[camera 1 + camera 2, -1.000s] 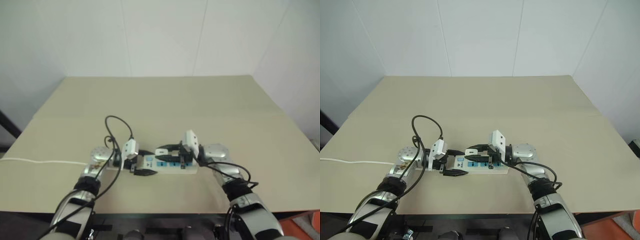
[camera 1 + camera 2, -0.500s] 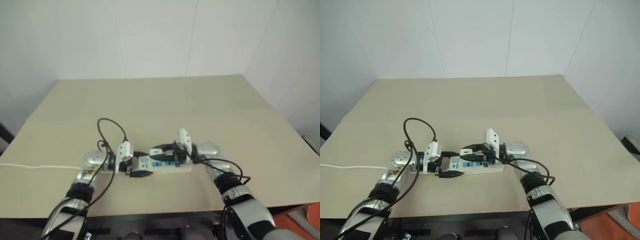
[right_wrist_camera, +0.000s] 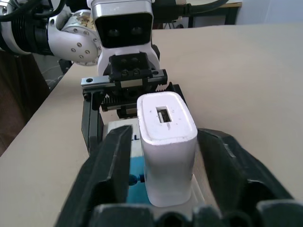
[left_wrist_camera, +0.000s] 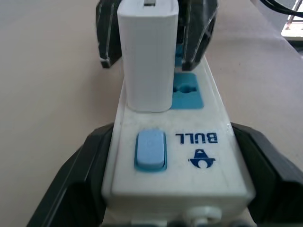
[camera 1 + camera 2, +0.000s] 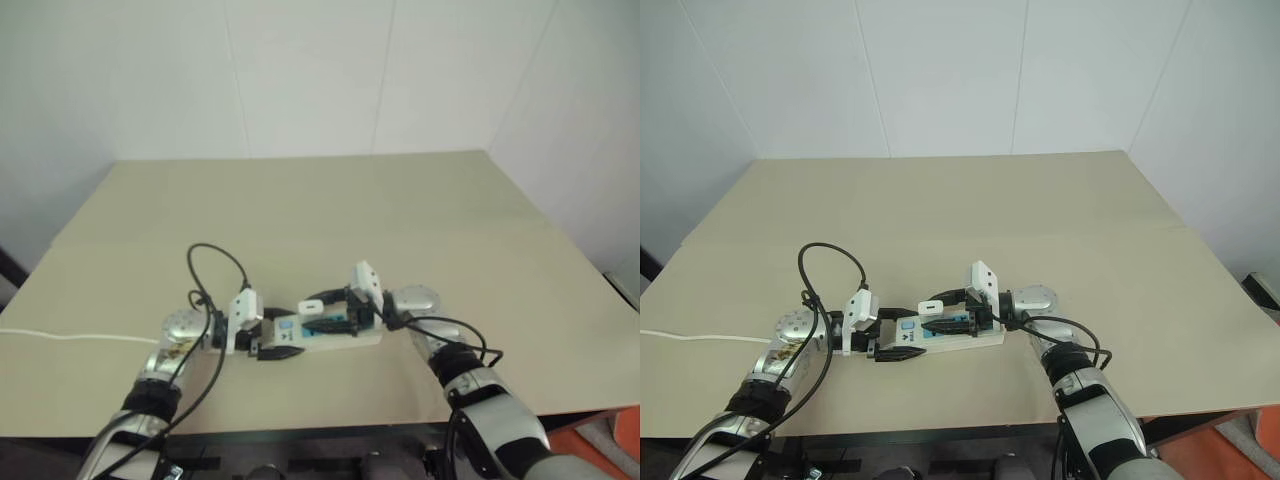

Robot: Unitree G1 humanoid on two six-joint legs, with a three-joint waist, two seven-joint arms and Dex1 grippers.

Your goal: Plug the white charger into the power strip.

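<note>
Charger seated upright in the strip, grips easing off.

The white charger [image 4: 147, 54] stands in the power strip [image 4: 187, 156] near its switch end, on the table's [image 5: 1060, 220] near middle. The left gripper [image 5: 896, 343] pinches the strip's left end; the right gripper's [image 3: 163, 156] fingers [image 3: 111, 163] stand spread either side of the charger, gaps showing. Withdrawing crookedly could snag and tilt the plug. The robot's black cable [image 5: 825, 262] loops at left, clear of the sockets.

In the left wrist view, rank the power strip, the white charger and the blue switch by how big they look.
1. power strip, the largest.
2. white charger, standing upright on the strip.
3. blue switch, the smallest, though it sits nearest the camera.
</note>
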